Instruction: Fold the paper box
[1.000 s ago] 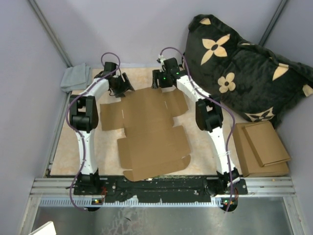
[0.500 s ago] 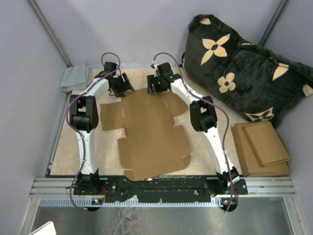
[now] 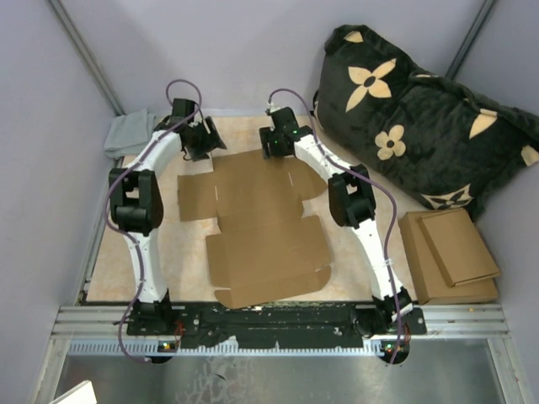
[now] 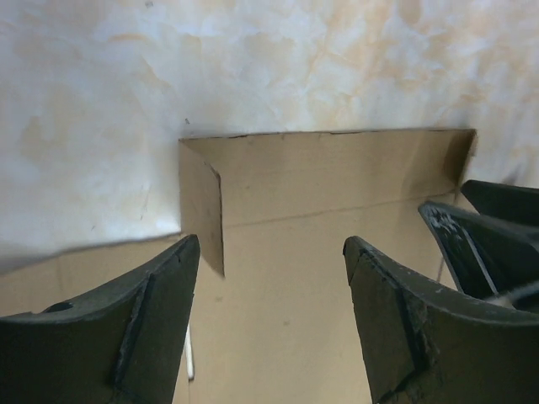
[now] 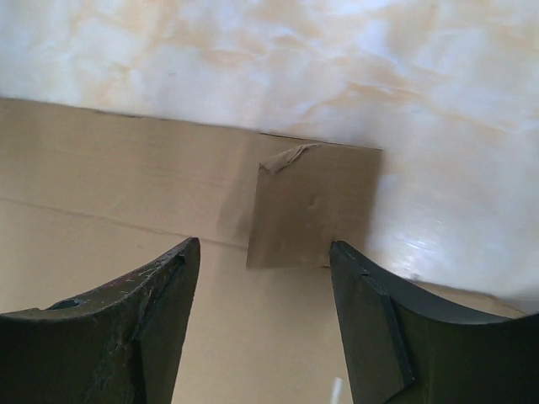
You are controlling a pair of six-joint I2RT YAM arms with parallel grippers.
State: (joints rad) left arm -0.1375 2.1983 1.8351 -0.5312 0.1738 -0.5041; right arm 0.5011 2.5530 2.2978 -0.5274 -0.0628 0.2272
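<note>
Lies flat and unfolded mid-table point(image 3: 109, 261): the paper box point(image 3: 265, 227), long axis running 12 to 6 o'clock, far flap edge up at 12. Hovers over that far edge at about 11 o'clock: the left gripper point(image 3: 195, 139), jaws wide apart, nothing held. Hangs close to 12 o'clock, above the same edge: the right gripper point(image 3: 274, 143), also well open and empty. From both wrist cameras, shows cardboard below and between the jaws. Probably calls for lifting the far flap toward 6, either arm equally near.

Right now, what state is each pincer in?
Left pincer: open, holding nothing, over the box.
Right pincer: open, holding nothing, over the box.
</note>
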